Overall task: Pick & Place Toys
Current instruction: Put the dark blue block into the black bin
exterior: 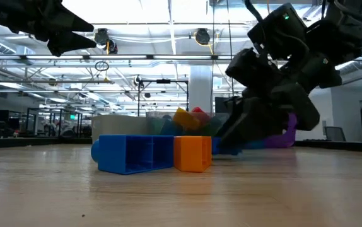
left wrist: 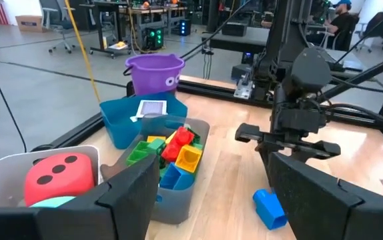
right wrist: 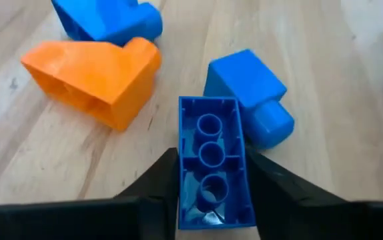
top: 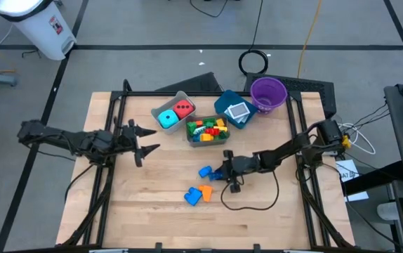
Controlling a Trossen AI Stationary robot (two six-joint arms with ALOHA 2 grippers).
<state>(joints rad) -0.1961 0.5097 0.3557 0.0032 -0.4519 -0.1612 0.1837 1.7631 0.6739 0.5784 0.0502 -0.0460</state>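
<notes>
My right gripper (top: 217,173) is low over the table's middle, shut on a long blue brick (right wrist: 210,160). A second blue brick (right wrist: 248,97) lies on the table just beyond it. An orange brick (top: 205,191) and another blue brick (top: 192,197) lie together nearer the front edge. My left gripper (top: 142,144) is open and empty, raised over the table's left side. A cyan die (top: 167,118) and a red die (top: 183,109) lie in the grey bin (top: 180,96). Several bricks fill the dark bin (top: 208,140). A card (top: 237,110) lies in the teal bin (top: 224,102). My right gripper pinches the long blue brick by its two long sides (right wrist: 182,167) between its two fingers (right wrist: 161,177). The fingers come slanting down from the table's right side and lie along the brick. The brick's hollow underside faces the wrist camera. Whether it is clear of the table does not show.
A purple cup (top: 268,93) stands at the back right beside the teal bin. The three bins sit in a row at the table's far middle. A dark cable (top: 250,204) loops on the wood near the right arm. Bare wood shows at the front left.
</notes>
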